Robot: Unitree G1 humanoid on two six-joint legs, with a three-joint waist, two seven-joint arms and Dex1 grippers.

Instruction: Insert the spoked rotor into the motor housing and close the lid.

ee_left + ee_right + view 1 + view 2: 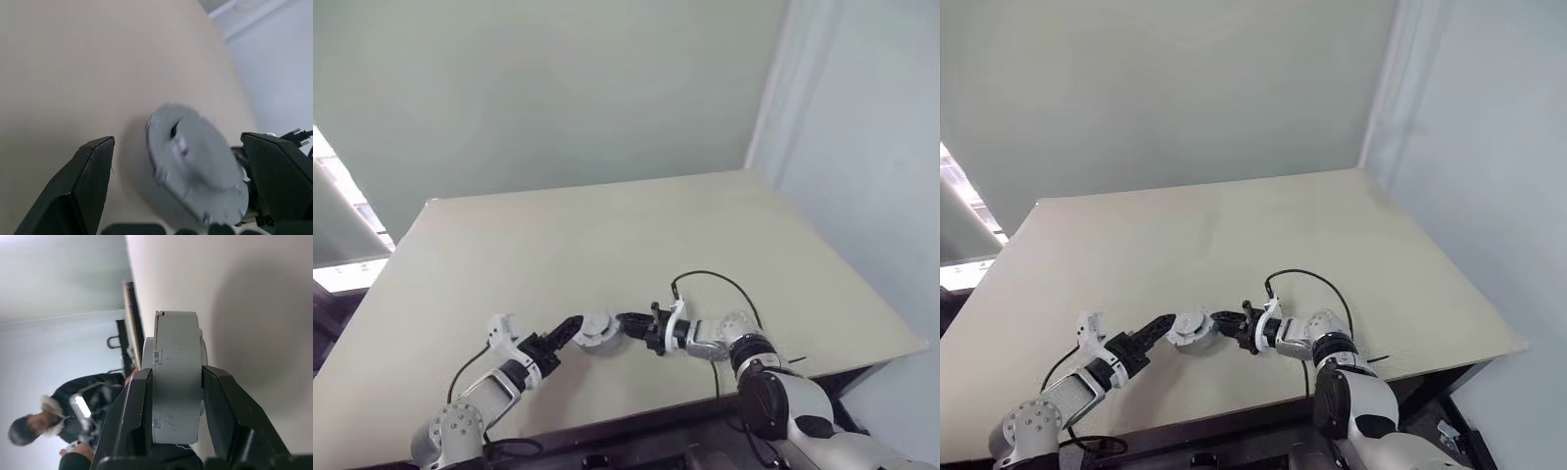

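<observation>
The right gripper (171,396) is clamped across a thick grey disc, the closed motor housing (176,377), one black finger on each flat face, so the disc lies roughly flat between them. Its rim faces the wrist camera and shows a seam near one face, which suggests the lid is already seated on it; the rotor and the copper windings cannot be seen, so whether the rotor sits inside cannot be told.

The left gripper (181,191) has its jaws wide apart and holds nothing. The two fingers (88,181) stand either side of the disc's flat face without touching it. In the head views the left gripper (570,328) sits just beside the housing (599,331), with the right gripper (631,326) on the other side. The assembly hangs a little above the table (607,235), near its front edge; a soft shadow lies on the surface beneath it.

The housing looks like solid metal: stiff, fairly heavy for its size, smooth and likely slippery on the flat faces. A pinch across the faces also presses lid and body together, which seems sound. Taking it by the rim would be riskier, since the curved edge gives the flat pads little to bite and could let it roll out. A drop onto the table would probably not break it but could pop the lid.

In the right wrist view a person in dark clothes (73,406) is visible beyond the table.
</observation>
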